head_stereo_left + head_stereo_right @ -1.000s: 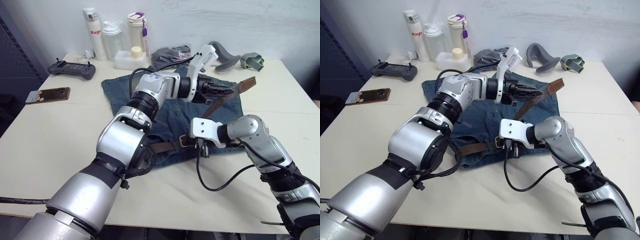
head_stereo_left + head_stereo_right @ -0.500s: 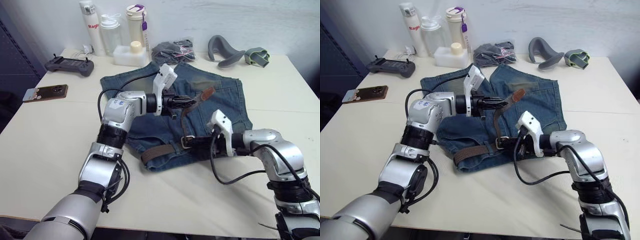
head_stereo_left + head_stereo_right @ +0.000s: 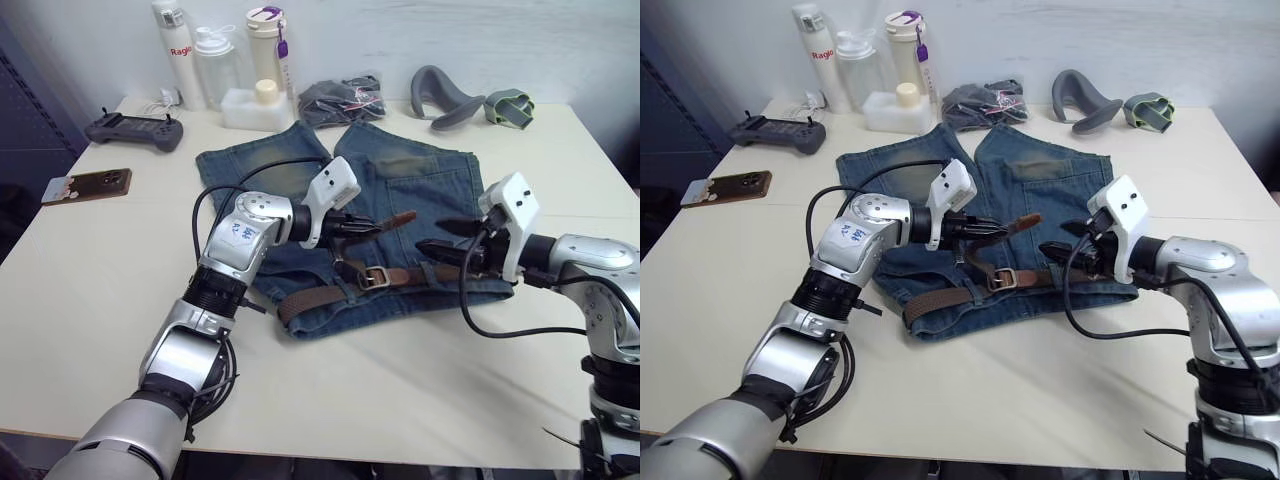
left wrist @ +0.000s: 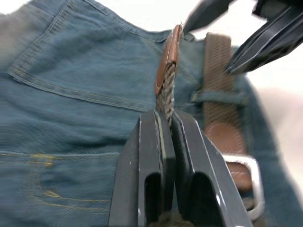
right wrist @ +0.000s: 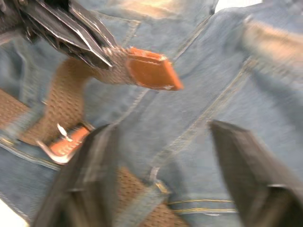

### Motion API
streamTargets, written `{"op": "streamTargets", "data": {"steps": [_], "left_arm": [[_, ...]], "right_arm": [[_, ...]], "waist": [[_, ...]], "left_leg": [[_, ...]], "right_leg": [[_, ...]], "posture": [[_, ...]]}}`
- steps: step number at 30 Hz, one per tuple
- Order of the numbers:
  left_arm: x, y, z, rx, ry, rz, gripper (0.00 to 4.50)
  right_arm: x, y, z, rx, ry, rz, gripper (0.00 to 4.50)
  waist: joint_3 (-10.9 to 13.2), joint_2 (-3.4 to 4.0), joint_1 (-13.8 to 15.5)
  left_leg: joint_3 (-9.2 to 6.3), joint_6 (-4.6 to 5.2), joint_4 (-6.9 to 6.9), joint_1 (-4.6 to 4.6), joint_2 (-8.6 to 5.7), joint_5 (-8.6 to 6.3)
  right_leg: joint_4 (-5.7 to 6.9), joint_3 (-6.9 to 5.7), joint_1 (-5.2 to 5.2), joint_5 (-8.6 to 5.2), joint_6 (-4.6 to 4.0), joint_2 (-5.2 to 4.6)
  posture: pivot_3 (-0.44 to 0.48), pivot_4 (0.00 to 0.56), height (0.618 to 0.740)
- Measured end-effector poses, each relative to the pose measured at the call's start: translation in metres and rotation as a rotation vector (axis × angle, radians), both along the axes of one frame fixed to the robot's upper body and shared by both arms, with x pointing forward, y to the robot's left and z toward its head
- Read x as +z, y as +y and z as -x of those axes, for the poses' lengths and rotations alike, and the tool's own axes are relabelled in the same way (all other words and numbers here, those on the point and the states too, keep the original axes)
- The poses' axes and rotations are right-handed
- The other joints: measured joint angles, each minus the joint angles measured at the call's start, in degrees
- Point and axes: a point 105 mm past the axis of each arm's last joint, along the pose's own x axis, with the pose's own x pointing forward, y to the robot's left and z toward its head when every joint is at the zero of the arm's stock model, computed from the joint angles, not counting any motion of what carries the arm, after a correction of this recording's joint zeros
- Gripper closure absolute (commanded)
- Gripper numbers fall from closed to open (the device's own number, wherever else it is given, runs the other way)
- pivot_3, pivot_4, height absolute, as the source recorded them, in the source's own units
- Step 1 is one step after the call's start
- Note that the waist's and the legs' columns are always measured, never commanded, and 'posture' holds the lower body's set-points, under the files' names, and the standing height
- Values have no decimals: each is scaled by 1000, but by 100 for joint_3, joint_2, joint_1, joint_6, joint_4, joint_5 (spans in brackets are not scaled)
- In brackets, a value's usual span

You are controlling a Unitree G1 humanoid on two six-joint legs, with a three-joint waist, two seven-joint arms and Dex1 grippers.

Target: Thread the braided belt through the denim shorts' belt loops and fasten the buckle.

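The shorts (image 3: 400,210) lie flat on the table (image 3: 90,260), waistband toward the robot, legs pointing at the wall. The belt (image 3: 310,298) runs along the waistband, passing under at least one loop (image 4: 218,97), with the buckle (image 3: 374,277) resting near the middle of the waist. From the buckle the free end rises off the denim (its plain brown tip (image 3: 402,216) hangs in the air above the shorts).

The left gripper (image 3: 362,229) is clamped on the woven strap just behind that tip, its fingers (image 4: 150,156) pressed together on either side of the braid. The right gripper (image 3: 442,238) sits over the waistband on the robot's right, fingers spread apart and holding nothing, pointing toward the tip and the left gripper.

At the far edge of the table stand bottles (image 3: 225,62), a dark bundle in a clear bag (image 3: 340,98) and a grey curved piece (image 3: 445,95); a controller (image 3: 135,129) and a phone (image 3: 88,184) lie to the left.
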Motion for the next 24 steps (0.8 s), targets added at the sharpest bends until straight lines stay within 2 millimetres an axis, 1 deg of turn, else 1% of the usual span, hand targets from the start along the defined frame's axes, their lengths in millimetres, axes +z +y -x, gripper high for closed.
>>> {"op": "streamTargets", "data": {"steps": [1,2,3,6,10,13,15,16,17,18,19,20,22,23,24], "left_arm": [[-1,3,0,-14,-62,-34,4500],[-2,5,0,-19,-90,-52,4500],[-2,7,0,-30,-124,-74,4500],[-1,1,5,-86,-195,-100,4500],[-2,-6,8,-111,-213,-99,4500],[-4,-9,8,-112,-223,-108,4500],[-5,-9,6,-107,-239,-122,4500],[-5,-10,7,-108,-244,-121,4500],[-4,-12,7,-112,-251,-119,4500],[-3,-13,7,-113,-253,-117,4500],[-2,-15,7,-116,-257,-114,4500],[-1,-17,8,-119,-262,-109,4500],[2,-21,9,-127,-270,-101,4500],[4,-20,8,-122,-270,-96,4500],[4,-21,8,-120,-266,-92,3697]], "right_arm": [[-1,-4,1,3,-57,107,1338],[-1,-3,1,13,-80,147,1338],[0,-1,1,30,-116,187,1338],[-2,11,-1,98,-206,331,1338],[-1,23,-4,153,-279,402,1338],[3,28,-8,171,-320,442,1338],[2,31,-9,187,-345,482,1859],[1,31,-10,190,-343,489,2038],[0,29,-11,188,-335,490,2477],[0,29,-11,189,-333,490,2642],[0,29,-12,193,-331,492,3237],[0,29,-11,198,-334,493,3423],[-1,30,-11,209,-332,499,4351],[-1,30,-10,213,-331,503,4432],[-1,30,-10,213,-331,504,4500]], "waist": [[7,0,8],[14,-2,6],[18,-3,6],[21,-4,4],[31,-6,7],[33,-8,6],[33,-8,6],[34,-8,10],[34,-8,9],[34,-8,9],[34,-8,8],[34,-8,8],[34,-8,5],[34,-8,3],[33,-8,2]], "left_leg": [[0,2,2,0,-3,1],[0,1,3,0,-4,2],[0,0,3,0,-4,5],[0,1,4,-1,-5,9],[0,3,5,-2,-6,11],[0,4,5,-3,-9,12],[-1,4,4,-3,-9,12],[-1,5,4,-3,-11,12],[-1,5,5,-3,-13,12],[-1,6,5,-3,-14,13],[-1,7,5,-3,-16,13],[-1,8,5,-3,-17,15],[-1,7,5,-3,-17,16],[-1,7,5,-3,-17,16],[-1,7,5,-3,-17,16]], "right_leg": [[0,1,0,0,1,-2],[1,1,0,0,1,-3],[1,1,0,2,3,-3],[3,1,1,2,4,-4],[5,0,0,3,5,-5],[4,-1,0,3,6,-6],[4,-2,0,3,6,-6],[4,-2,0,3,6,-7],[5,-2,0,4,8,-9],[5,-1,0,5,9,-9],[6,-1,0,5,10,-10],[7,-1,0,6,11,-11],[8,-1,0,6,11,-11],[8,-1,0,6,12,-11],[9,0,0,6,12,-11]], "posture": [[0,150,629],[0,150,629],[0,150,629],[0,150,629],[0,150,629],[0,150,629],[0,150,629],[0,150,629],[0,150,629],[0,150,629],[0,150,629],[0,150,629],[0,150,629],[0,150,629],[0,150,629]]}}
